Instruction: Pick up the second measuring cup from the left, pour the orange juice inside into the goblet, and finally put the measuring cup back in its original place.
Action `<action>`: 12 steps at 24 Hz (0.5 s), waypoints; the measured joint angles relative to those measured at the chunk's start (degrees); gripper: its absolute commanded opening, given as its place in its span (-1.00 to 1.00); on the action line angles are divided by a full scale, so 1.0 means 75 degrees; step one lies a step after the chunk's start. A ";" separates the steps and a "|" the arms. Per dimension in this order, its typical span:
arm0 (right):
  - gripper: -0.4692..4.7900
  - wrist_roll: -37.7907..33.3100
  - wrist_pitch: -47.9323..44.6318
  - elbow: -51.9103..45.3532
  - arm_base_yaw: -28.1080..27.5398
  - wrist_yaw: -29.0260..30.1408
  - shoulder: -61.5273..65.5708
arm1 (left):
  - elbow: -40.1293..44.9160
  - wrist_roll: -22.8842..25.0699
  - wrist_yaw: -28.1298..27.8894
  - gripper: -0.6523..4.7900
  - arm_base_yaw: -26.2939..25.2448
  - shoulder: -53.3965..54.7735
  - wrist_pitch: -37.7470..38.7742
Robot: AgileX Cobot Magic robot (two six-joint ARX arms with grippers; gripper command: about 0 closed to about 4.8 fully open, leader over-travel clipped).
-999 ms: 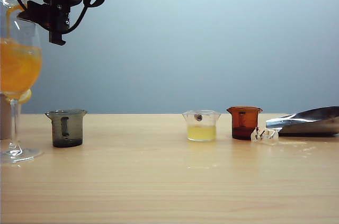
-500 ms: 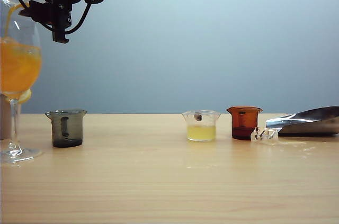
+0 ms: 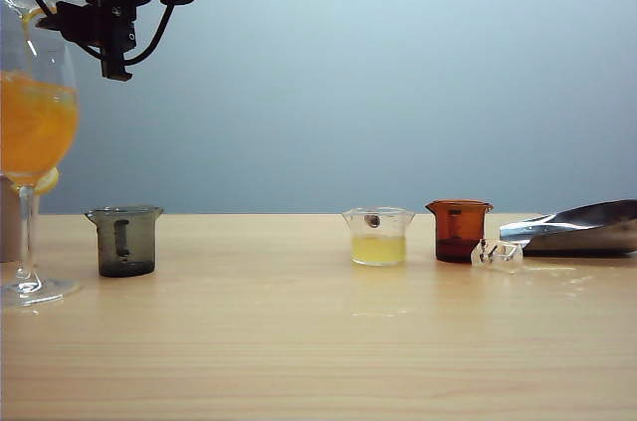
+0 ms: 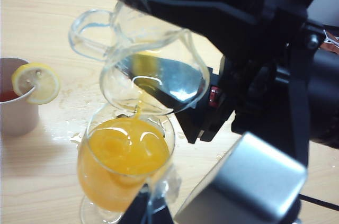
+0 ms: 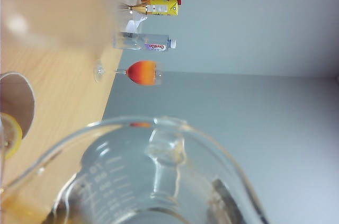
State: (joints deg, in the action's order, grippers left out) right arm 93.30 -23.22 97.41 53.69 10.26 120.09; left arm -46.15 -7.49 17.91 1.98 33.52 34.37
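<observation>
The second measuring cup (image 4: 151, 57), clear and nearly empty, hangs tipped over the goblet (image 4: 124, 155) with its lip down. My right gripper (image 4: 143, 33) is shut on it, having reached across to the far left of the exterior view. A thin thread of orange juice (image 4: 139, 108) runs from the lip into the goblet (image 3: 35, 142), whose bowl holds orange juice (image 3: 35, 127). In the right wrist view the cup (image 5: 143, 181) fills the foreground. My left gripper (image 4: 148, 214) shows only as dark tips at the frame edge beside the goblet's stem.
On the table stand a smoky grey cup (image 3: 124, 240), a clear cup of pale yellow liquid (image 3: 378, 235) and an amber cup (image 3: 459, 230). A small clear piece (image 3: 496, 256) and a silver object (image 3: 577, 227) lie at the right. A metal cup with lemon (image 4: 18, 102) stands by the goblet.
The right wrist has rolled a little further, tipping the cup more. The orange stream into the goblet has thinned. Nothing on the table has moved.
</observation>
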 measured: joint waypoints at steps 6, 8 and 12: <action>-0.83 0.0000 0.0000 -0.0003 0.0000 0.0000 -0.0003 | 0.0000 0.0000 0.0000 -0.78 0.0000 0.0000 -0.0003; -0.83 0.0000 0.0000 -0.0003 0.0000 0.0003 0.0000 | 0.0000 -0.0003 0.0003 -0.78 0.0000 0.0000 0.0000; -0.83 -0.0379 0.0000 0.0000 -0.0009 0.0149 -0.0003 | 0.0000 0.0000 0.0000 -0.78 0.0000 0.0000 0.0003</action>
State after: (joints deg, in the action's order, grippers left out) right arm 90.45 -23.22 97.41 53.63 11.38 120.07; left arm -46.15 -7.49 17.91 1.98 33.52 34.39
